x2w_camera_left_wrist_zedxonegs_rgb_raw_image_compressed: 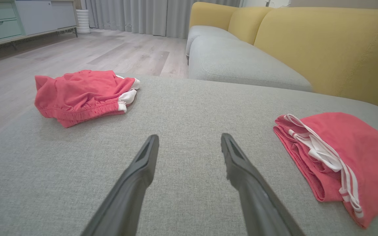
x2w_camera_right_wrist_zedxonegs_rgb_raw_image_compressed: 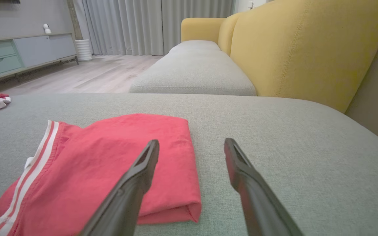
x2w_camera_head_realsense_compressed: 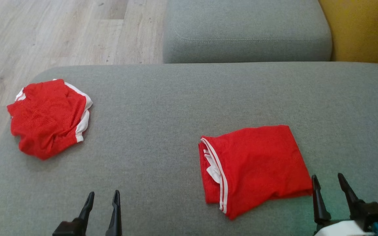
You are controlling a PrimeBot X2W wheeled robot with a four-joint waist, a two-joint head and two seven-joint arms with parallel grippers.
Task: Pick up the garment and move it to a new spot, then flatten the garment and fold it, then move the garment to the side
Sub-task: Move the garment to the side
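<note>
No text, label, brand, number or sign can be read anywhere in these views, neither on the two red garments nor on the sofa.

Black tapered tool fingers (x2w_camera_head_realsense_compressed: pixel 87 207), white wrist (x2w_camera_head_realsense_compressed: pixel 343 228)

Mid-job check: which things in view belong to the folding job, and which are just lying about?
Job: folded red garment; crumpled red garment; the grey cushion both lie on; left gripper and right gripper, both open and empty.
Lying about: far seat cushion; yellow backrest; drawer cabinet; wooden floor.
</note>
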